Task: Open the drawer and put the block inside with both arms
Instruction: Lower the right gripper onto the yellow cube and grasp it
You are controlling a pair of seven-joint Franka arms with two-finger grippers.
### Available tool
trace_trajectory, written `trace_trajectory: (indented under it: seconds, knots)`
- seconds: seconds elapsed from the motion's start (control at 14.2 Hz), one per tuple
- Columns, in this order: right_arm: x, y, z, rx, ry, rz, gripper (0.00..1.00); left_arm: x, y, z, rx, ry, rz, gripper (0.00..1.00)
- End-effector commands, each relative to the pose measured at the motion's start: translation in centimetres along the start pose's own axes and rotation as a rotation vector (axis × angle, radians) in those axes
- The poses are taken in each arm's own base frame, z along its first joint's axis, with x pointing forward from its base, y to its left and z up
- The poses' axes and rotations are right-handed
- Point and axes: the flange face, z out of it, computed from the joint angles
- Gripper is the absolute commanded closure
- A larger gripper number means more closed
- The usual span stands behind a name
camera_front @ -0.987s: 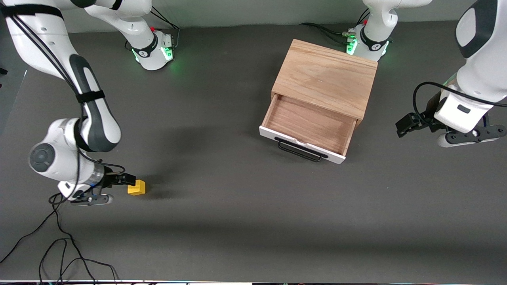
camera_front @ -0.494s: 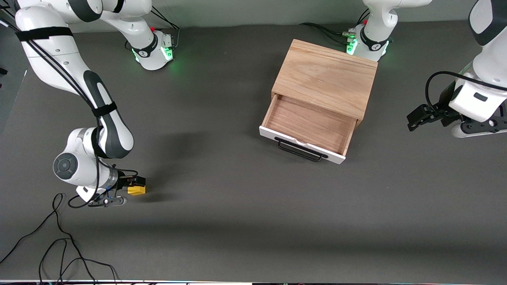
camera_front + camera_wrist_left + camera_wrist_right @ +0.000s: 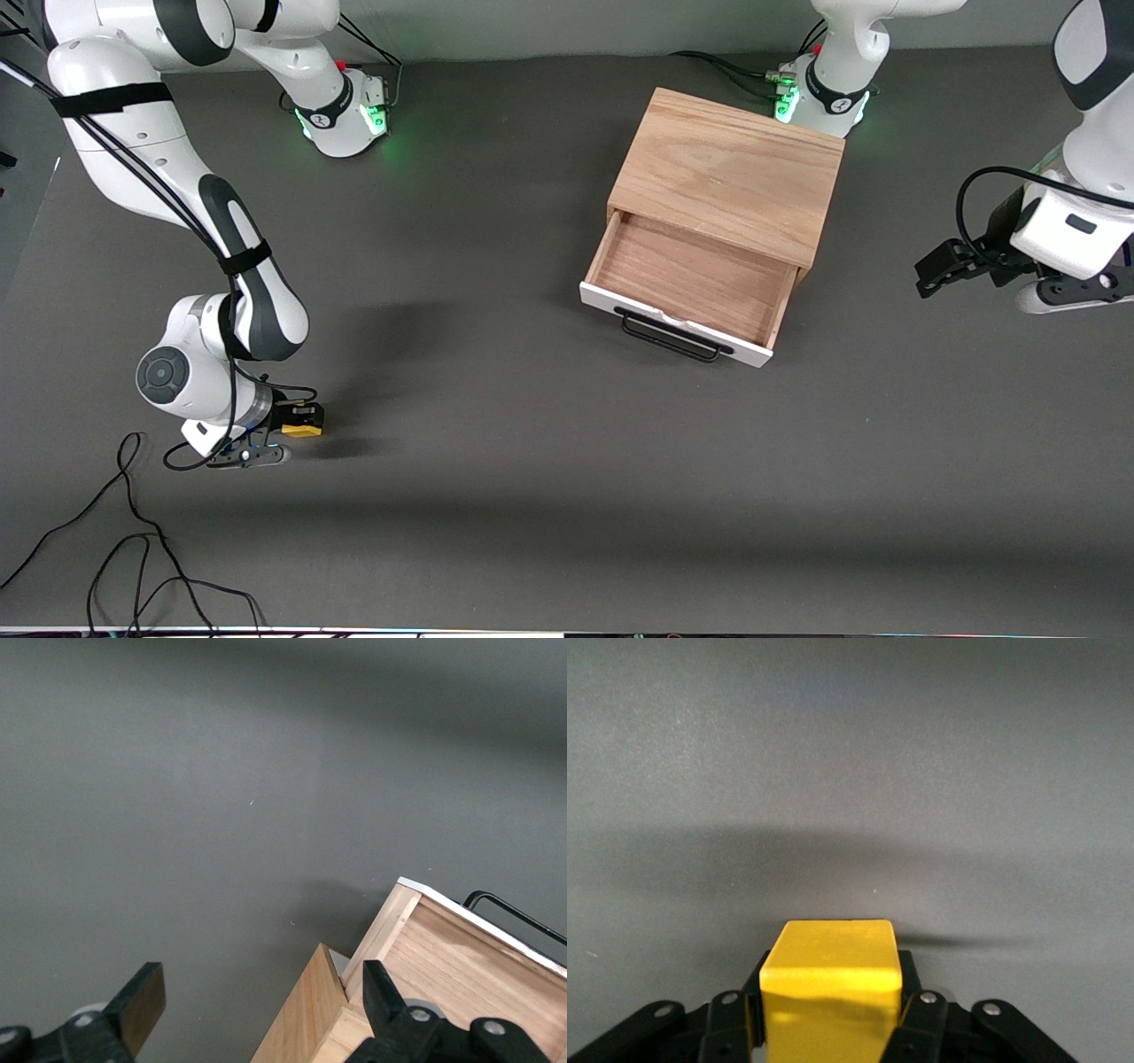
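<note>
The yellow block sits low at the table surface toward the right arm's end, and my right gripper is shut on it. In the right wrist view the block fills the space between the black fingers, which press on its two sides. The drawer stands pulled out of the wooden cabinet, its wood interior bare, with the white front and black handle toward the camera. My left gripper hangs open beside the cabinet at the left arm's end, with nothing in it. The left wrist view shows a drawer corner.
Black cables trail over the table near the front edge at the right arm's end. The two arm bases stand along the table's edge farthest from the camera.
My right gripper slid over the yellow block and closed on its sides. The left arm drew away from the cabinet toward its own end of the table, gripper still open.
</note>
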Motion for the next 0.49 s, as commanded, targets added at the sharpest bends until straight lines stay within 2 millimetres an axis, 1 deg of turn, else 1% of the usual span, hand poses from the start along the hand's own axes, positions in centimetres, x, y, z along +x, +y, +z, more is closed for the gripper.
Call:
trace_trajectory:
  seconds: [0.0,0.07,0.14,0.21,0.28,0.35,0.42]
  knots:
    - [1.3,-0.3,-3.7,-0.014,0.041,-0.001,0.65,0.0,-0.3,0.5,0.014,-0.003,0.019,0.01]
    - [1.8,-0.4,-5.9,-0.006,0.022,0.009,0.65,0.0,0.2,0.5,0.012,0.001,0.028,0.01]
    - [2.8,-1.3,-8.8,0.002,0.007,0.009,0.65,-0.2,0.8,0.5,0.018,0.0,0.037,0.01]
    - [3.6,-2.0,-11.4,0.012,-0.017,0.004,0.65,-0.1,0.8,0.4,0.027,-0.001,0.039,0.01]
    - [4.6,-2.8,-14.6,0.032,-0.033,0.013,0.65,0.2,0.9,0.5,0.025,-0.005,0.022,0.01]
    - [5.1,-3.9,-17.6,0.052,-0.061,0.048,0.65,0.2,0.9,0.7,0.028,-0.023,0.023,0.01]
    - [5.3,-4.9,-20.5,0.065,-0.083,0.079,0.65,0.2,0.9,0.2,0.032,-0.03,0.023,0.01]
